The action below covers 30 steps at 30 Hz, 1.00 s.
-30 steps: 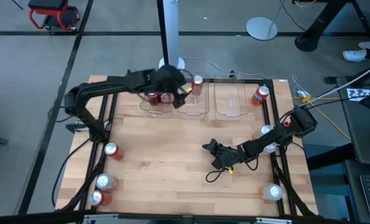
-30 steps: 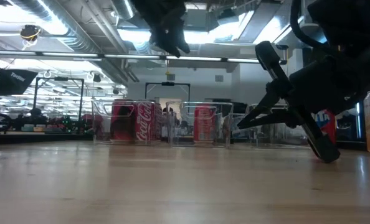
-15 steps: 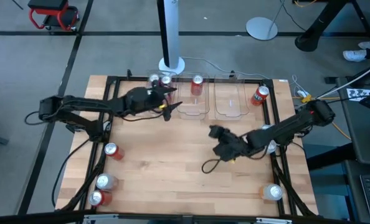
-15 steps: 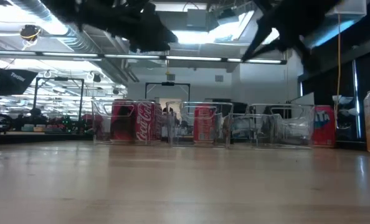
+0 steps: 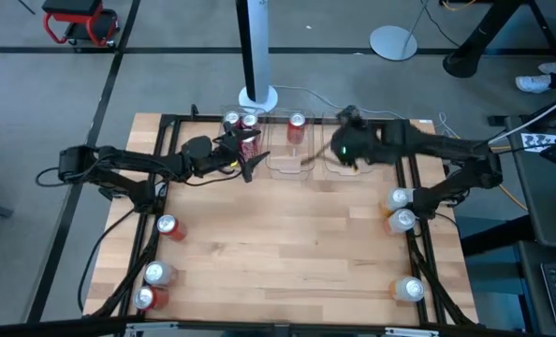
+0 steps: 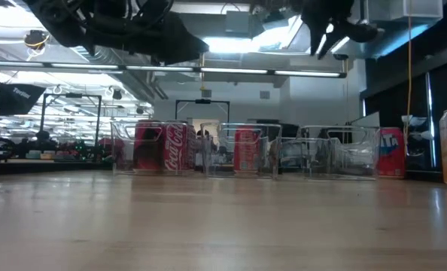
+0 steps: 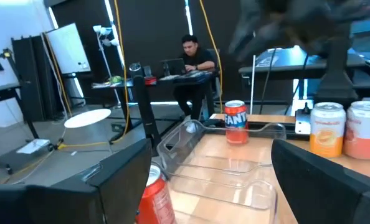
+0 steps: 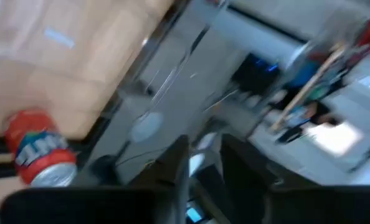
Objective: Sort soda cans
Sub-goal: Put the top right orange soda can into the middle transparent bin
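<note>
The pale wooden table (image 5: 278, 243) has a wide bare middle. A black metal frame (image 5: 417, 245) runs along its edges. Three clear plastic rectangular bins (image 5: 351, 161) stand in a row at the far edge.

The soda cans are small metal cylinders with silver tops. At least three red Coca-Cola cans (image 6: 162, 148) stand in the left bin, and one red can (image 5: 297, 125) stands in the middle bin. A red-and-blue Fanta can (image 6: 391, 152) stands just right of the right bin. Two pale orange cans (image 5: 400, 211) sit together at the right edge, and another pale can (image 5: 411, 288) is at the near right corner. Down the left edge, a red can (image 5: 168, 227) stands alone, and a silver one and a red one (image 5: 151, 285) stand together nearer.

My left gripper (image 5: 252, 157) hovers above the table just in front of the left bin, spread wide and holding nothing. My right gripper (image 5: 327, 154) hangs over the right bin. It is slightly parted and opening.
</note>
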{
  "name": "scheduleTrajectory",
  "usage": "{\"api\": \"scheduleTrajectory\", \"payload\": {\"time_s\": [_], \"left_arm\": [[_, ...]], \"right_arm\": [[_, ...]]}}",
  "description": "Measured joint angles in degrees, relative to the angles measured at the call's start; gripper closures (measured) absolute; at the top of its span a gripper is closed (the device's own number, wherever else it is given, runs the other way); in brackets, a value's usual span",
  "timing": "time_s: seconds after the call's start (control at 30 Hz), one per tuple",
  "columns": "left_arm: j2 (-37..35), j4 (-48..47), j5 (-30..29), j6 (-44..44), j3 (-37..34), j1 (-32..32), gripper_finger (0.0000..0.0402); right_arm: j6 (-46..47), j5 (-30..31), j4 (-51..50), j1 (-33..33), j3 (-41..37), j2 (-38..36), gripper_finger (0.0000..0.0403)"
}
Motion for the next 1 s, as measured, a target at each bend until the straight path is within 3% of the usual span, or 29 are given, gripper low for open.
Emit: {"api": "scheduleTrajectory", "payload": {"time_s": [0.27, 0.5, 0.67, 1.0], "left_arm": [[0.00, -0.11, 0.00, 2.30, 0.01, -0.02, 0.0084], [0.00, 0.25, 0.00, 2.85, 0.01, 0.14, 0.0084], [0.02, -0.37, 0.00, 2.72, 0.01, 0.15, 0.0084], [0.02, -2.36, 0.00, 2.70, 0.03, 0.11, 0.0084]], "right_arm": [[4.72, -9.34, -7.37, -18.83, 0.38, 1.94, 0.0165], [4.50, -15.76, -13.81, -29.87, 0.37, 6.10, 0.0064], [4.16, -18.46, -17.10, -34.03, 0.37, 9.08, 0.0041], [4.20, -18.52, -17.48, -38.13, 0.37, 14.27, 0.0049]]}}
